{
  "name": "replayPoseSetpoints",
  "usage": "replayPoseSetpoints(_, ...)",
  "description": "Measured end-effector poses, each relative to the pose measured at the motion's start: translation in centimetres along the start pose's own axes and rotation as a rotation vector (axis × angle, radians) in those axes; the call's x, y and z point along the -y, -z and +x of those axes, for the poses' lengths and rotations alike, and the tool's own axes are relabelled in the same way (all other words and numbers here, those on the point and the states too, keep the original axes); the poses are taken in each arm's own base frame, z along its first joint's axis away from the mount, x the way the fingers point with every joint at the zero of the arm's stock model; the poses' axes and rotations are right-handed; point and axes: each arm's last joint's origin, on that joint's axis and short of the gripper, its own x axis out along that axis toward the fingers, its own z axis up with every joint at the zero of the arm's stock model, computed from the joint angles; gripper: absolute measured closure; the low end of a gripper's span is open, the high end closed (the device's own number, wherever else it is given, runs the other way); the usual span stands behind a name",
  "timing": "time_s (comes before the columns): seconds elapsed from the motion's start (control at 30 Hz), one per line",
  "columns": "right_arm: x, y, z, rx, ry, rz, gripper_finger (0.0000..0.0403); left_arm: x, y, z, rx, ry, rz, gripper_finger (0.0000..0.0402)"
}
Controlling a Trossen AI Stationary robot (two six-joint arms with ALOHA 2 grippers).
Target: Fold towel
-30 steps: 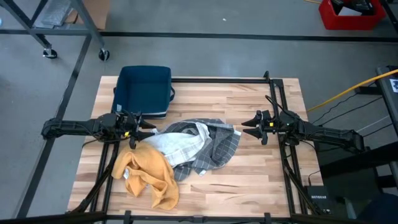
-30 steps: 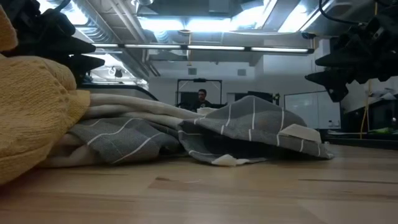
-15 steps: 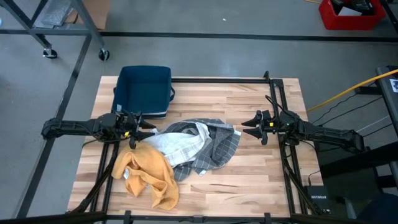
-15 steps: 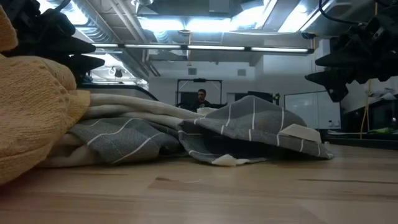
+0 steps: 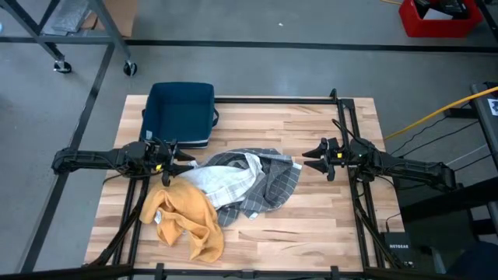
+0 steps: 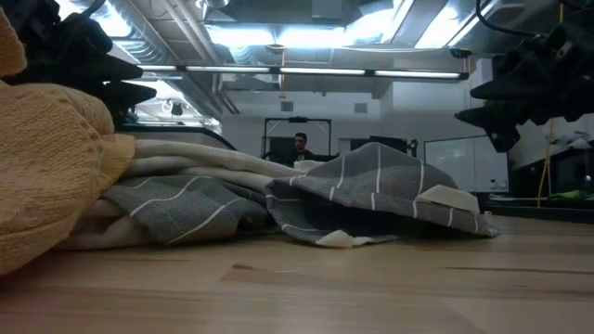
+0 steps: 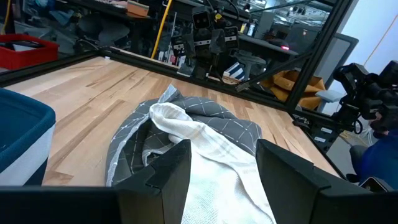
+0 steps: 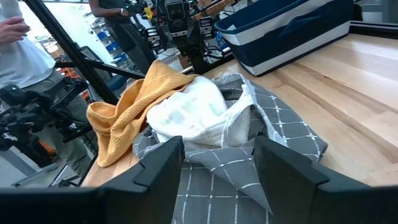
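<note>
Grey checked towel (image 5: 268,183) lies crumpled mid-counter (image 5: 311,225), tangled with white (image 5: 226,180) and yellow (image 5: 187,218) cloths. My left hand (image 5: 185,161) and right hand (image 5: 309,159) hover half open, empty, either side. I'd free one grey corner first, then spread it flat.

Mustard-yellow towel (image 5: 185,219), white towel (image 5: 222,180), grey white-checked towel (image 5: 274,185), navy bin (image 5: 180,113), pale wood table (image 5: 311,225).
</note>
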Motion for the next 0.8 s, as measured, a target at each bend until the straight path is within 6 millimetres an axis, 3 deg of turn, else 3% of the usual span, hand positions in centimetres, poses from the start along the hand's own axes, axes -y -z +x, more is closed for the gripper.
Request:
replayPoseSetpoints(0.63,0.29,-0.09,-0.03,0.033,0.104,0.002,0.0201,0.0,0.0,0.0,0.0,0.0,0.0,0.0229)
replayPoseSetpoints(0.8,0.18,-0.2,-0.1,-0.035,0.116,0.017,0.0201,0.0,-0.01,0.0,0.0,0.0,0.0,0.0229)
